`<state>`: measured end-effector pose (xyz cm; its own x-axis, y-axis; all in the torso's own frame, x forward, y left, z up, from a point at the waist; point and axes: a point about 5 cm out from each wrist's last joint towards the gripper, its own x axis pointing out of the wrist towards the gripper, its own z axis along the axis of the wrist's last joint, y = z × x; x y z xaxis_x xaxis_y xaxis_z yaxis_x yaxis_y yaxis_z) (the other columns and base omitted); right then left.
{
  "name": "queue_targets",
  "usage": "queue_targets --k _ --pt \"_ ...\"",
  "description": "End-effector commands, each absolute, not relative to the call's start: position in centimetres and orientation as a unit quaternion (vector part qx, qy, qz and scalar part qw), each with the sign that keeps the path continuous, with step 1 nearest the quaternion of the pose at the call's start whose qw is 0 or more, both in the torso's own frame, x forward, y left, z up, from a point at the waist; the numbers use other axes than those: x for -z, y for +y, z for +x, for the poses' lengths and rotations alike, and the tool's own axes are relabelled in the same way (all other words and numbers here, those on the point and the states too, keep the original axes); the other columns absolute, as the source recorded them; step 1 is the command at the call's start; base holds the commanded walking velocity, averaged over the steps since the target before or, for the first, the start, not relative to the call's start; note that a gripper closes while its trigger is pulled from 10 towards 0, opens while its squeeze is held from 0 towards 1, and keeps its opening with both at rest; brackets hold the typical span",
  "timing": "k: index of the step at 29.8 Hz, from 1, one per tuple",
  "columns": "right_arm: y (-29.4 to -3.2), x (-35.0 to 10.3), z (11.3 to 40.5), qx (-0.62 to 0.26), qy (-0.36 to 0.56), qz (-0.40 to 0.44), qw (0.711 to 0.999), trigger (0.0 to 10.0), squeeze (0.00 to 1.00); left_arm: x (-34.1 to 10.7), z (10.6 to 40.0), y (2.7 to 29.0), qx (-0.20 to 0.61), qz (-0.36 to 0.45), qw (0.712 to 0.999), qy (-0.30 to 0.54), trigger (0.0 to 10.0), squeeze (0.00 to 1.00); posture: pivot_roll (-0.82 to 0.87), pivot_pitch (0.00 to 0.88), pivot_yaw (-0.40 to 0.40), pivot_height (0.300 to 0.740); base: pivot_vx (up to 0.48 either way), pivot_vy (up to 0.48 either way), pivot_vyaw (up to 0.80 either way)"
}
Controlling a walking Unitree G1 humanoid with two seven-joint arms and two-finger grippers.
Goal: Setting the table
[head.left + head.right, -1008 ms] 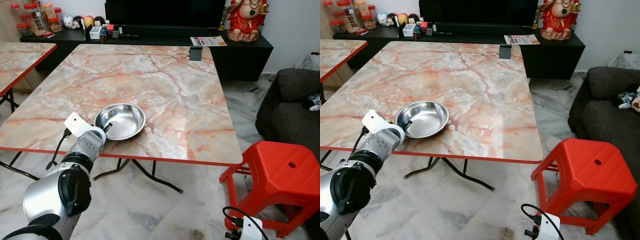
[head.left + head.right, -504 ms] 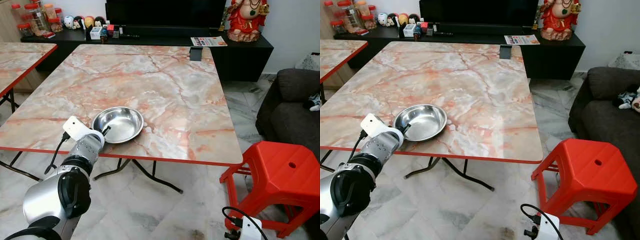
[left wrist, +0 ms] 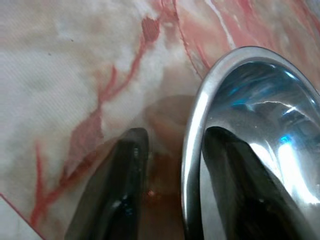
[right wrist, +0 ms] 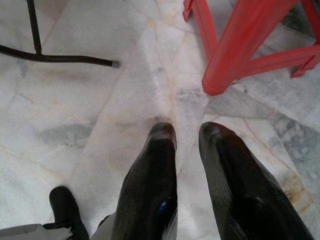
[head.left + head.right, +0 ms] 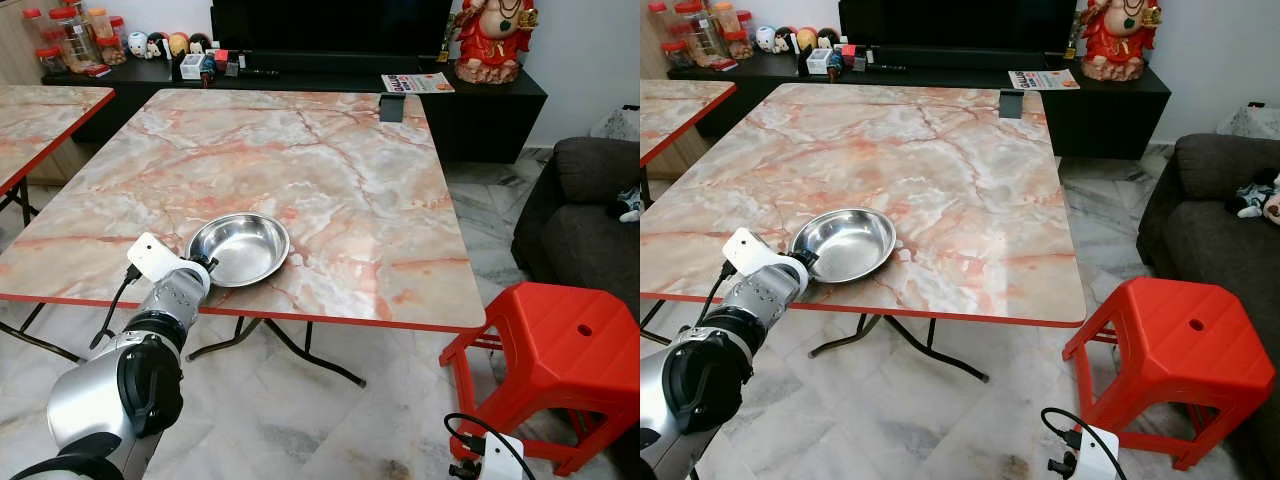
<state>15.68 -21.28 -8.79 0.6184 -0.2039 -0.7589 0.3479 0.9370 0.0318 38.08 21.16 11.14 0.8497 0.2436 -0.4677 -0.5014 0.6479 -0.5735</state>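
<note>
Shallow round stainless-steel bowl (image 5: pixel 238 249), polished and mirror-bright inside, nothing in it. It sits flat on the square marble-pattern table with a red edge (image 5: pixel 330 180), near the front edge, toward the robot's left corner.

Left gripper (image 3: pixel 170 145) is at the bowl's near rim: one black finger (image 3: pixel 235 185) inside the bowl, the other on the tabletop just outside, thin rolled rim between them. Jaws still open around that rim. In the head views the silver left arm reaches up from below the table edge to the bowl, a white camera block at the wrist.

Right gripper (image 4: pixel 187 137) hangs idle low over the floor, its glossy black fingers a narrow gap apart, gripping nothing.

Table surface: glossy cream-and-pink veining, reflective, on black folding metal legs (image 5: pixel 270 345). A small dark grey block (image 5: pixel 391 107) stands at the far edge. A second table of the same pattern (image 5: pixel 40 120) is at the robot's left.

Room: pale grey marble floor tiles (image 4: pixel 90 100). Red plastic stool (image 5: pixel 560 360) to the right of the table, dark grey fabric sofa (image 5: pixel 580 215) behind it. Long black low cabinet (image 5: pixel 480 100) along the far wall carrying jars, small figurines, a red-robed statue (image 5: pixel 492 38) and a dark TV screen (image 5: pixel 330 25).
</note>
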Motion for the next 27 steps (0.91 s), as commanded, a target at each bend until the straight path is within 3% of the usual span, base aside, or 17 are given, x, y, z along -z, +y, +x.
queue_targets --k 1,7,14,24,27 --pt "-21.3 8.7 15.9 0.161 0.404 0.092 0.896 10.0 0.00 -10.8 37.8 21.8 -0.227 -0.348 0.892 0.180 10.0 0.00 -0.09 0.000 0.016 0.740 0.000 0.000 0.00" --pt "-21.3 8.6 16.0 0.160 0.403 0.091 0.897 10.0 0.00 -11.9 37.9 23.5 -0.256 -0.316 0.901 0.149 10.0 0.00 -0.08 0.000 0.015 0.740 0.000 0.000 0.00" --pt "-21.3 8.6 16.2 0.158 0.401 0.092 0.898 10.0 0.00 -15.7 38.3 26.5 -0.288 -0.187 0.938 0.056 10.0 0.00 -0.08 0.000 0.010 0.740 0.000 0.000 0.00" --pt "-21.2 8.5 16.5 0.151 0.401 0.089 0.899 10.0 0.00 -14.9 38.7 24.7 -0.230 -0.288 0.928 0.053 10.0 0.00 -0.07 0.000 0.004 0.740 0.000 0.000 0.00" --pt "-21.2 8.5 16.4 0.152 0.400 0.089 0.899 10.0 0.00 -15.9 39.0 24.5 -0.199 -0.250 0.947 0.022 10.0 0.00 -0.07 0.000 0.003 0.740 0.000 0.000 0.00"
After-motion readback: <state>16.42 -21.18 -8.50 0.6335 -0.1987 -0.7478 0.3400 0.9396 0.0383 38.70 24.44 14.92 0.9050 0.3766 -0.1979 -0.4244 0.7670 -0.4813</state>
